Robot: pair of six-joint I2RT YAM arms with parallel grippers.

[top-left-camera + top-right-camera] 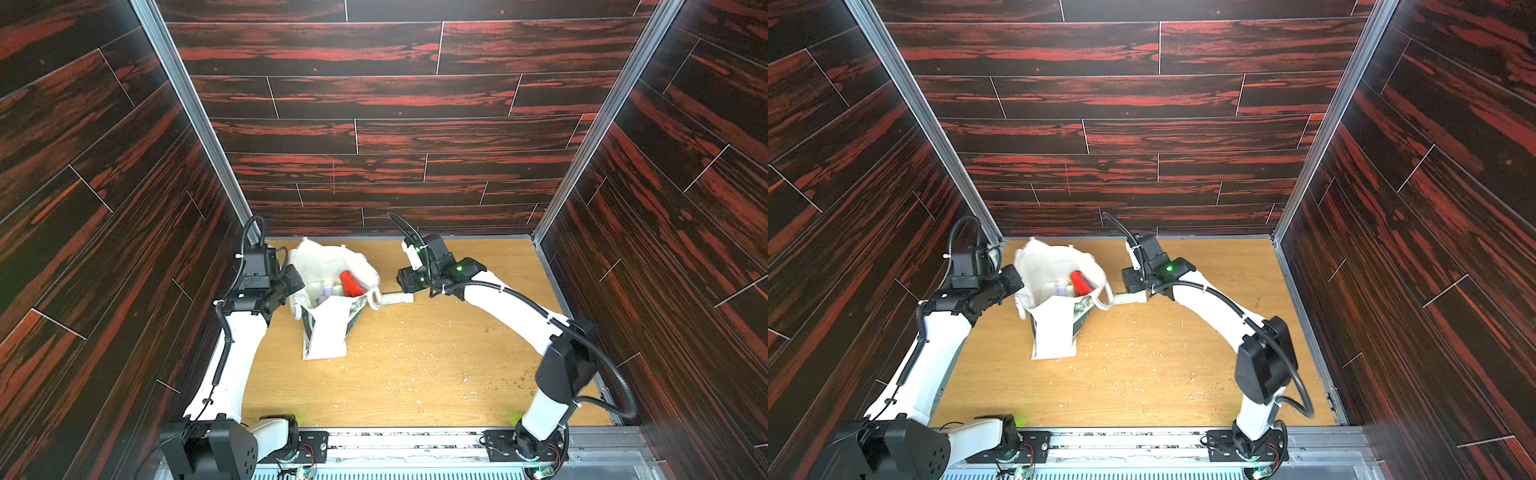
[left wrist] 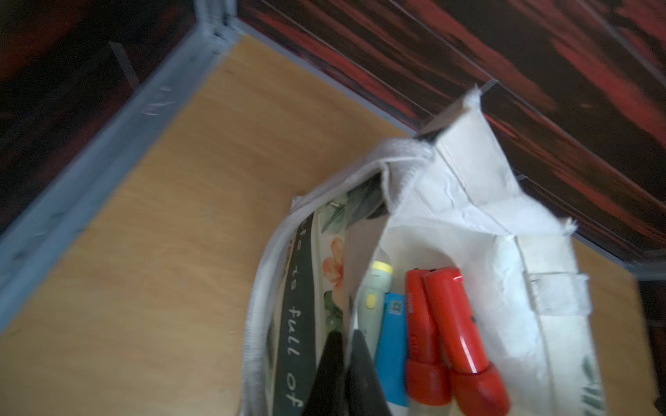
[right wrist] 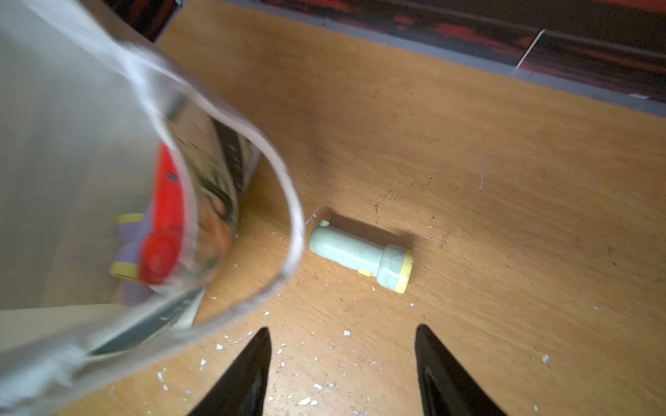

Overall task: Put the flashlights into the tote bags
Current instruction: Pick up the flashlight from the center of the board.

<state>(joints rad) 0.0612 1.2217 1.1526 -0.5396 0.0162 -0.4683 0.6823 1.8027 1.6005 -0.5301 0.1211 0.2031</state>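
1. Right gripper (image 3: 342,327): the jaws stand well apart and hold nothing. Its two black fingers enter from the bottom edge of the right wrist view, above the wooden table (image 3: 504,180).
2. Mint flashlight (image 3: 356,257): it lies on its side on the table at frame centre, beyond the fingertips and clear of both. Its yellow-rimmed head points to frame right. In both top views it lies just below the right gripper (image 1: 397,298) (image 1: 1129,297).
3. Strap handle (image 3: 288,201): the loop hangs just beside the flashlight's tail end; whether they touch cannot be told.
4. Tote bag (image 1: 328,332): it stands left of centre in both top views, mouth open upward.
5. Left gripper (image 2: 346,335): the jaws are closed together, seemingly pinching the bag's rim at the lower centre of the left wrist view.
6. Bag contents: two red flashlights (image 2: 457,324) side by side, a blue flashlight (image 2: 393,335), a pale yellow-headed flashlight (image 2: 373,295) and a lilac flashlight (image 3: 131,234).
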